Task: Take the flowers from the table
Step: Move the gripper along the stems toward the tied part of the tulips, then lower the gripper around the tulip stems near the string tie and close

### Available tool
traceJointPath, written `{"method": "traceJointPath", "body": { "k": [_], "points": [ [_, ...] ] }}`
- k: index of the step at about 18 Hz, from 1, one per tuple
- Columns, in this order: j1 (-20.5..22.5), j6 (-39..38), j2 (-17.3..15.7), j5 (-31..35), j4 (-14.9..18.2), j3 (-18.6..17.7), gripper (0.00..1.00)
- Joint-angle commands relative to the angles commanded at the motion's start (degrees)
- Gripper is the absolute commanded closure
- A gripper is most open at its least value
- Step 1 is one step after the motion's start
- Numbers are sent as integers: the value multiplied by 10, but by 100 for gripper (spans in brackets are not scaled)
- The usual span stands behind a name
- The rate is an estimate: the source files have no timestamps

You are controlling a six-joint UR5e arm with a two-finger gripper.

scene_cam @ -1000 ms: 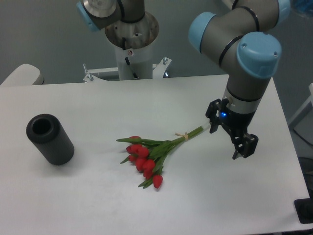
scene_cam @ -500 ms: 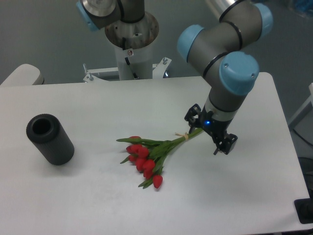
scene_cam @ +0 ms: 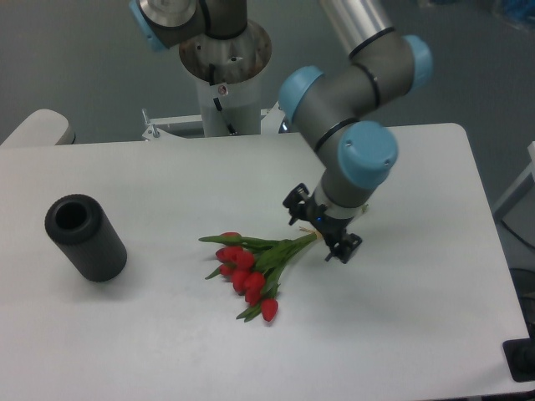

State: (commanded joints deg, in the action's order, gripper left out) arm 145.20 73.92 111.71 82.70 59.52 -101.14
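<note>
- Surface (scene_cam: 401, 334): large flat white matte top with rounded corners, grey wall behind, white arm pedestal (scene_cam: 224, 83) at far edge.
- Dark grey cylinder (scene_cam: 85, 237) standing left, well apart from the rest.
- Bunch of red tulips with green stems (scene_cam: 255, 263) lies mid-surface, buds toward camera, stems pointing right.
- Grey, blue-jointed arm bends down over the stem ends; black end effector (scene_cam: 322, 234) spread wide, fingers straddling the stems, not closed.

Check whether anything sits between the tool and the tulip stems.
Nothing visible does. The tool, jaws apart, is right over the stem end of the red tulips; the dark cylinder stands far off across the table.
</note>
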Motion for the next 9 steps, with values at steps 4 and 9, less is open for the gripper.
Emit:
{"method": "traceJointPath", "body": {
  "k": [4,9],
  "points": [
    [-8,0,1,0,-39,-48,0],
    [-11,-8,4,0,-91,-76,0]
  ]
}}
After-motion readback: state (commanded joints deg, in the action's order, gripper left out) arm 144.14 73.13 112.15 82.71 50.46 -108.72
